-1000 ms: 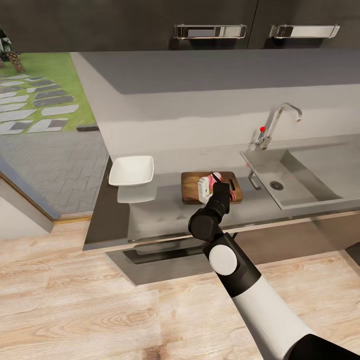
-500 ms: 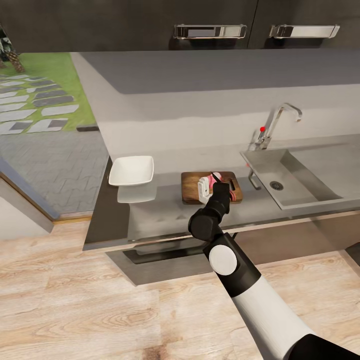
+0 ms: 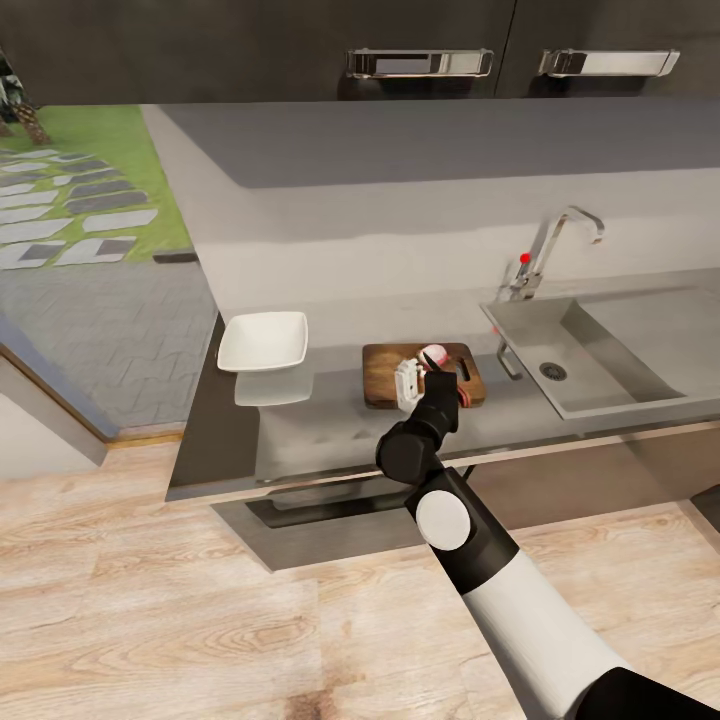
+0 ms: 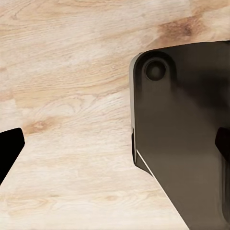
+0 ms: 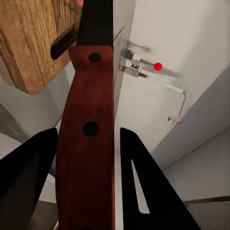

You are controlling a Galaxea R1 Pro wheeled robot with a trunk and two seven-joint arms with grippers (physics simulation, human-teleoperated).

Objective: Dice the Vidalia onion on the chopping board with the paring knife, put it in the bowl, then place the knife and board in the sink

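The right gripper (image 5: 86,191) pinches the knife (image 5: 88,124) by its reddish-brown riveted handle, blade over the onion (image 3: 436,356) on the wooden board (image 3: 380,385). The board lies on the grey surface (image 3: 300,430) between the white bowl (image 3: 263,341) and the sink (image 3: 600,350) (chrome tap behind). The left gripper (image 4: 115,143) is spread above wood floor

countertop (image 3: 330,420): glossy grey | bowl (image 3: 263,341): well off to the fingers' left | chopping board (image 3: 383,375): directly under the fingers | sink (image 3: 640,345): beyond the fingers' right
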